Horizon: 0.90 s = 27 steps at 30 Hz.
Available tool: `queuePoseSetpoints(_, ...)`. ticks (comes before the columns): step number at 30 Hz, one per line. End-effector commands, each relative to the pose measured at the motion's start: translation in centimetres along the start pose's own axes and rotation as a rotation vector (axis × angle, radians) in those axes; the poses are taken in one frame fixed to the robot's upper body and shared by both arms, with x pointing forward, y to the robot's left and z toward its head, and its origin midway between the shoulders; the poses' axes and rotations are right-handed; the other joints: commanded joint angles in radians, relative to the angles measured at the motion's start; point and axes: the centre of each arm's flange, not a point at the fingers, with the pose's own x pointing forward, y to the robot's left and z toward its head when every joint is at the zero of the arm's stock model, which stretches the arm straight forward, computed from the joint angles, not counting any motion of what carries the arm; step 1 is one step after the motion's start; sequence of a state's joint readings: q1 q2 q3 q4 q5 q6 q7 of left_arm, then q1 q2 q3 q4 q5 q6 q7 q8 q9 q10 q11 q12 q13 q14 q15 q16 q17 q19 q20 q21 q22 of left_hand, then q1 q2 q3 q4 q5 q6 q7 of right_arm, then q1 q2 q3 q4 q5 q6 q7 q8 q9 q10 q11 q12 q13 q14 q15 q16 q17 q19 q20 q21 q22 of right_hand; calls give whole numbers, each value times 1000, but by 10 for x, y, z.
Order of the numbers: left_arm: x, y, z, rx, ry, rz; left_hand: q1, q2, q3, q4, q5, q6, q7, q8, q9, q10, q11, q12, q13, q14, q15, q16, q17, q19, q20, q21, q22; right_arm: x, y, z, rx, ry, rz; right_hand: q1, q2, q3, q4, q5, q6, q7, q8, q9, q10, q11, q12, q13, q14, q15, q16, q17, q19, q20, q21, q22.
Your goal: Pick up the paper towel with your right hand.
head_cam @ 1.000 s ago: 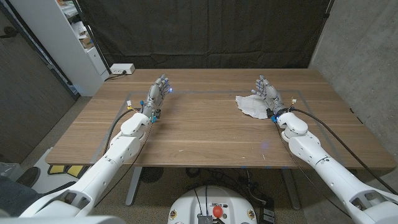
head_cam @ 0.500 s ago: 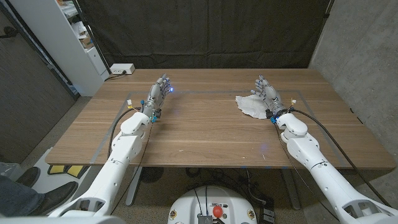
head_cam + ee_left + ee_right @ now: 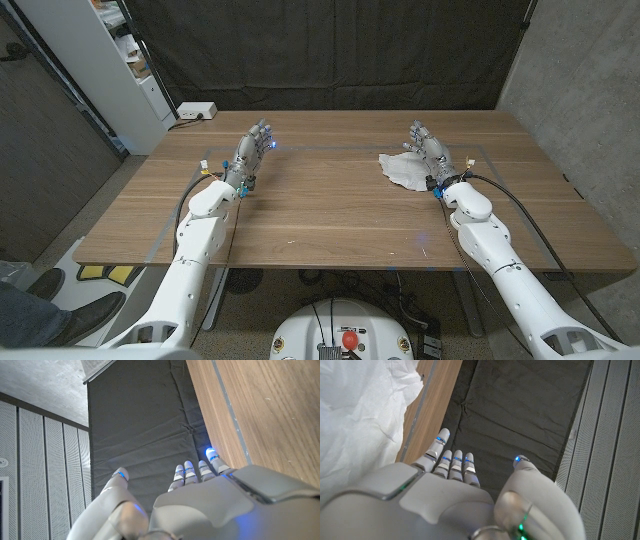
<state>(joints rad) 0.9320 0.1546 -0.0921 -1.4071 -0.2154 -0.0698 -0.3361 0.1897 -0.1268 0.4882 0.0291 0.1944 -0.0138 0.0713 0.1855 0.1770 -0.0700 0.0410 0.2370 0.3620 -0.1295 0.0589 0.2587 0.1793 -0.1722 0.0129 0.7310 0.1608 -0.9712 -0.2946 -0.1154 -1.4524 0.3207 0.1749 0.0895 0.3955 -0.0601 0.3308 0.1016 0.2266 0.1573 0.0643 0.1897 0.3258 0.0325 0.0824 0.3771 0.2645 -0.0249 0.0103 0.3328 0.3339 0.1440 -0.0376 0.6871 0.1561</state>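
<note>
since a second ago the right hand (image 3: pixel 428 150) edges slightly left, fingers spread and holding nothing, beside the crumpled paper towel (image 3: pixel 404 168) on the table (image 3: pixel 330 215); best to sweep palm over it before closing

Even, moderately bright light falls from above on the brown wooden table (image 3: pixel 330 210), which carries only faint soft shadows and no harsh glare; the black fabric backdrop (image 3: pixel 330 50) stays dark, and the head view bends slightly at its edges. In the wrist views the crumpled white paper towel (image 3: pixel 355 425) looks washed out and the near grey hand shells are soft; small blue lights glow on the fingertips (image 3: pixel 211 453).
</note>
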Motion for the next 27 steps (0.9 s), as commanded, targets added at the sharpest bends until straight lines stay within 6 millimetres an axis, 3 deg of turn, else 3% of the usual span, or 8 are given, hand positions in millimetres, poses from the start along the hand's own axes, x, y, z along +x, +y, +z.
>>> queuePoseSetpoints(1,-2,5,1,6,8,-16,10,9,1,-5,1,7,5,9,3,5,0,-1,-2,2,1,-3,2,-106,10,-5,4,-3,5,7,-85,-29,-20,13,1,-1,-8,4,14,-1,9,-2,15,2,-3,-4,11,-2,-3,-3,5,-8,-4,5)
queuePoseSetpoints(17,2,10,7,12,5,-35,13,15,-1,-12,-2,29,13,13,3,27,5,-1,-21,3,5,-13,2,-109,23,-26,5,-9,13,19,-178,-58,-36,25,4,-3,-21,6,17,0,9,-16,23,3,-15,-18,14,3,-7,-13,5,-6,-21,6)
queuePoseSetpoints(27,0,19,9,16,9,-58,16,21,0,-15,-3,34,11,13,3,28,5,-4,-29,5,5,-17,2,-108,25,-35,6,-16,22,29,-321,-61,-48,37,4,-4,-32,7,18,-2,8,-25,22,2,-24,-27,12,2,-12,-21,3,-5,-32,6)
